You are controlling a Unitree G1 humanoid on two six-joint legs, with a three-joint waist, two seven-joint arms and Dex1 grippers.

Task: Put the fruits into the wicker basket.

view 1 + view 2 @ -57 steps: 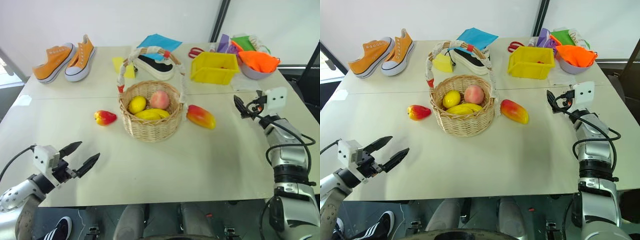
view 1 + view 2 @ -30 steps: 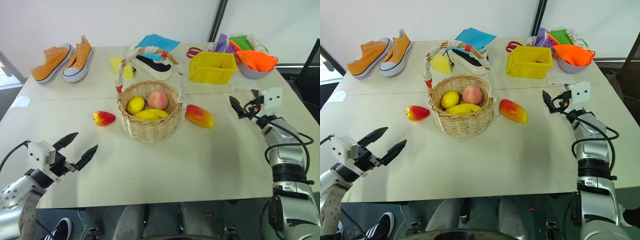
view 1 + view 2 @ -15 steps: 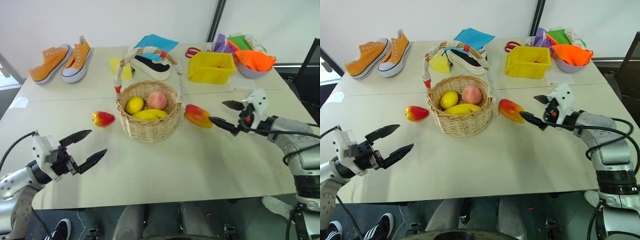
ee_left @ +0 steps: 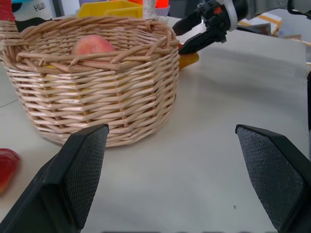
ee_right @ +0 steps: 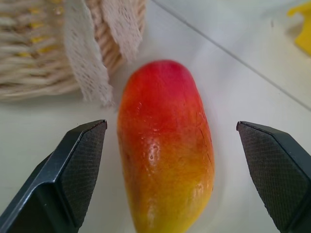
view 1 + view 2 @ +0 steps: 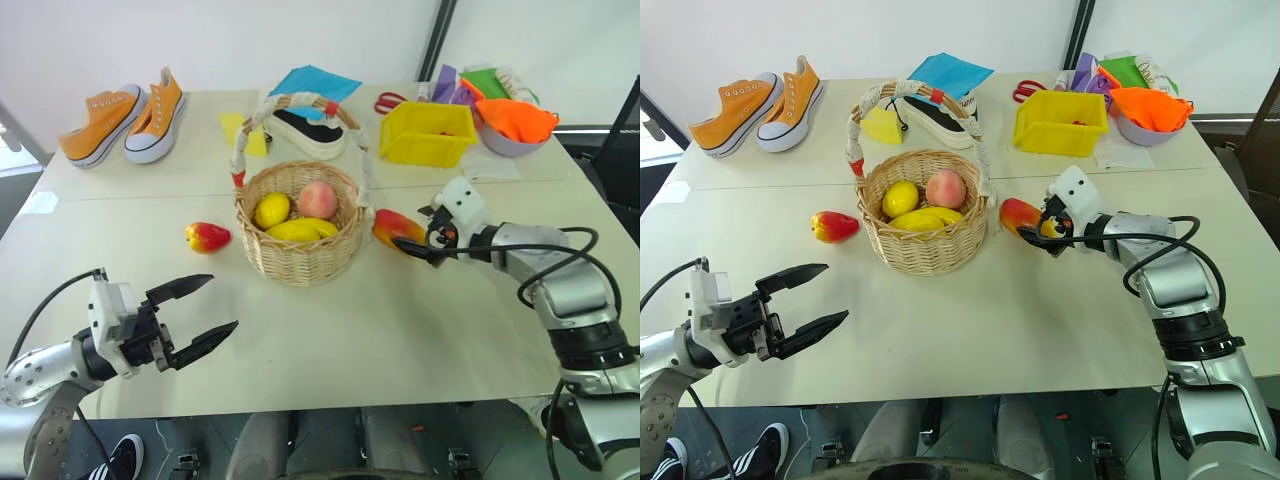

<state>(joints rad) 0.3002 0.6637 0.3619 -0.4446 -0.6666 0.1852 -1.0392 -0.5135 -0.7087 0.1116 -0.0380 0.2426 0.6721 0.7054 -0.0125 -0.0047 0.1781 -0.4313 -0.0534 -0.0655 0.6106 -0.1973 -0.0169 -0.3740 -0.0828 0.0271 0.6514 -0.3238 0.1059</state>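
While head views place mango [image 6: 1021,216] beside wicker basket [image 6: 925,240], right wrist view shows right gripper [image 5: 170,174] fingers spread wide astride it, untouched; left gripper [image 6: 196,315] also agape; red fruit [image 6: 207,237] left of basket.

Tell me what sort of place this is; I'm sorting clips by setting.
Probably an indoor robot test room: a pale tabletop laid with unrelated props, like toy fruit in a round tan wicker basket, orange canvas sneakers and a yellow plastic bin.

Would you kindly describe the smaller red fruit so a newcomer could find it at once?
Find the wicker basket mid-table. The small red fruit lies on the table to its left, apart from it. It is glossy with a yellow patch, rounder and shorter than the mango.
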